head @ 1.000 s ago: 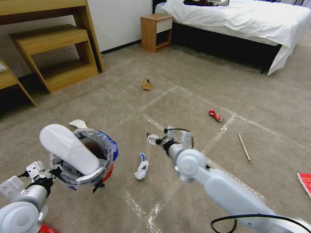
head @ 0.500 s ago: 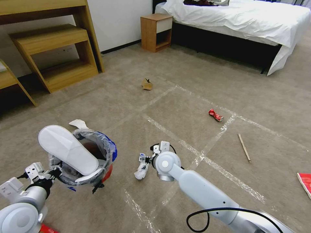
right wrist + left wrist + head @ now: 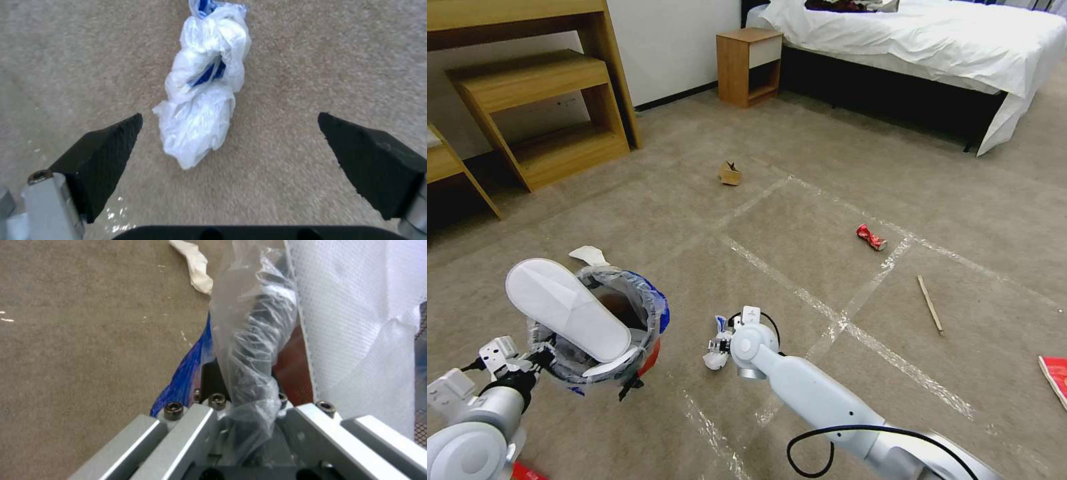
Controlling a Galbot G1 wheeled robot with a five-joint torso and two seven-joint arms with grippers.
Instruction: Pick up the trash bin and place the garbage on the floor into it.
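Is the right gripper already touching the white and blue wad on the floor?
Apart. In the right wrist view the right gripper is open, and carpet shows between each black fingertip and the white and blue wad.

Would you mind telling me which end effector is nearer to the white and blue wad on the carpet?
The right end effector is nearer: open, it hangs just over the wad. The left end effector is off to the side, clamped on the bin rim.
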